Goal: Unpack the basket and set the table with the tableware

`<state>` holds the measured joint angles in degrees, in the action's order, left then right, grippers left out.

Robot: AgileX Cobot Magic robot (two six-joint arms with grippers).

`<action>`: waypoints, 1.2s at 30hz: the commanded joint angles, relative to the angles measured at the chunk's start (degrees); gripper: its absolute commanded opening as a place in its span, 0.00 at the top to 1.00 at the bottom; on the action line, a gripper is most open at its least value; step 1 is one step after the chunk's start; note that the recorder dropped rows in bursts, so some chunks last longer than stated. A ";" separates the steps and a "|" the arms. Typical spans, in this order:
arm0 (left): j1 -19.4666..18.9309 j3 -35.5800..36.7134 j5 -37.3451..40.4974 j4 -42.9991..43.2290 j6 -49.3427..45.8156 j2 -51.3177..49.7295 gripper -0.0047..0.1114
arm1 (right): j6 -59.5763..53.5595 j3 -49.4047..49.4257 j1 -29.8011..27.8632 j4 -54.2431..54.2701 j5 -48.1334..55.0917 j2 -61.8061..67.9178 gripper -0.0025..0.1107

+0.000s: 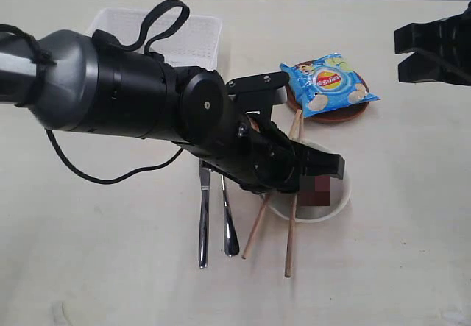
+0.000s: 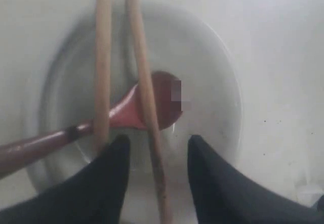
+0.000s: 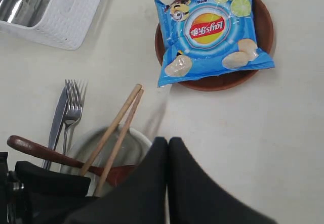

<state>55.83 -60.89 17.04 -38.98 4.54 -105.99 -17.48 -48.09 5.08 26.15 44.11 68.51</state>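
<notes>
Matte cream table (image 1: 88,267), round pale bowl (image 1: 333,207), slim wooden chopsticks (image 1: 291,230)

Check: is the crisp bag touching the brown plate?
Touching. The right wrist view shows the crisp bag lying flat on the brown plate, covering most of it, with only the rim showing.

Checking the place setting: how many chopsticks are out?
2. One chopstick lies across the bowl on the fork side; the other lies beside it, also across the bowl. Arm may hide more.
</notes>
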 commanded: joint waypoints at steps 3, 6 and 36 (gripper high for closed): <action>0.02 -0.28 -0.43 -0.42 -0.30 0.23 0.61 | -0.31 0.17 -0.22 0.52 -0.30 -0.40 0.98; 0.02 -0.28 -0.43 -0.42 -1.08 2.81 0.61 | -0.31 0.17 -0.22 0.52 -0.30 -0.40 0.98; 0.02 5.63 15.49 29.07 -4.09 10.85 0.96 | -1.39 3.55 14.68 -0.94 3.79 9.46 0.98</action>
<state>55.83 -55.51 34.29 -8.46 0.00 -95.21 -21.27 -44.74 19.58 28.07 48.64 77.52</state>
